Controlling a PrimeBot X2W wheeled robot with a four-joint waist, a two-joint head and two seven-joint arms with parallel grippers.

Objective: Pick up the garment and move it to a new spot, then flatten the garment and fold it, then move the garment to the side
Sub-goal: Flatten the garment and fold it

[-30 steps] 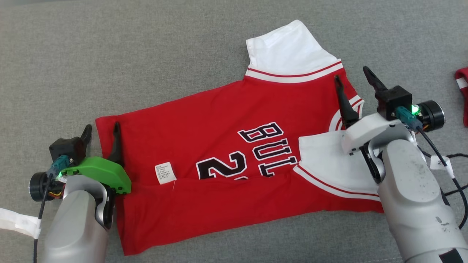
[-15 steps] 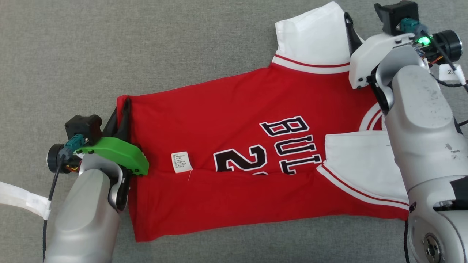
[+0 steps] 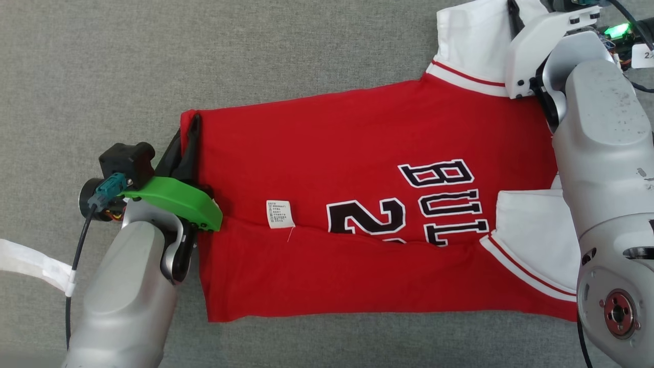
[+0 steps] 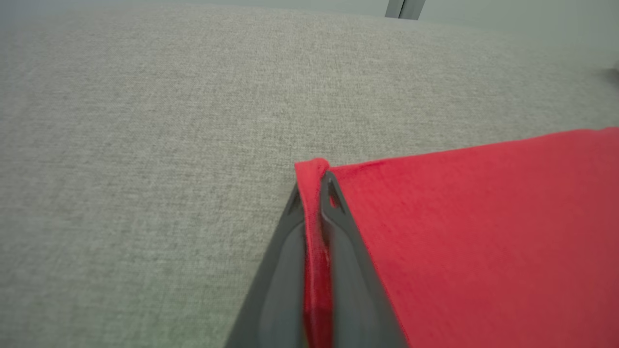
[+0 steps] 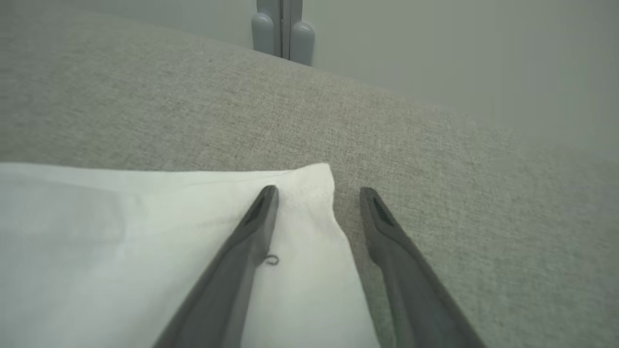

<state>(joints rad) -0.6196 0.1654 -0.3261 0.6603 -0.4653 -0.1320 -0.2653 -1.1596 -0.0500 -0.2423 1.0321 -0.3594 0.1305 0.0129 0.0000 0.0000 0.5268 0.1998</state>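
Observation:
The garment [image 3: 332,153] is a red jersey with white sleeves and black lettering, lying flat on grey cloth with its near edge folded over. My left gripper [image 3: 188,134] is shut on the red hem corner [image 4: 309,171] at the garment's left end, and the cloth runs pinched between the two fingers. My right gripper [image 5: 319,191] is open over the far white sleeve [image 3: 475,36]. One of its fingers rests on the sleeve's corner [image 5: 309,183], the other on the grey cloth beside it.
The grey cloth surface [image 3: 153,61] stretches out on all sides of the garment. A white care label [image 3: 280,213] sits near the fold. A white strap [image 3: 30,263] hangs off my left arm. A pale post [image 5: 283,31] stands beyond the far edge.
The head camera has shifted, sliding the picture right and up. My left gripper has closed on the hem corner. My right gripper has moved from the neckline to the far sleeve's corner.

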